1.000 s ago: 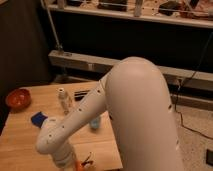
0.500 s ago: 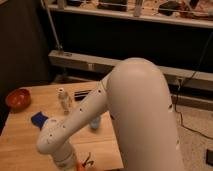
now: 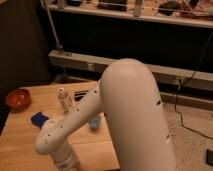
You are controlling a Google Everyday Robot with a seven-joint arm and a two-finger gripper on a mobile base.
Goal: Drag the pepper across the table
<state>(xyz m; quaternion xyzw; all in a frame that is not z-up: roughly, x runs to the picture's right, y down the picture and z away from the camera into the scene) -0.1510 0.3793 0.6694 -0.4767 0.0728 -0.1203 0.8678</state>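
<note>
Wood planks make up the surface (image 3: pixel 20 142). White robot arm (image 3: pixel 130 115) bends down over its front edge. The pincer (image 3: pixel 66 162) sits at the very bottom, low over the surface near the front edge. I cannot tell if it is released or clenched. The pepper is hidden, so I cannot tell where it lies. A red bowl (image 3: pixel 19 98) sits far left. A blue piece (image 3: pixel 39 119) lies near it. A small white bottle (image 3: pixel 63 99) stands upright behind the arm.
</note>
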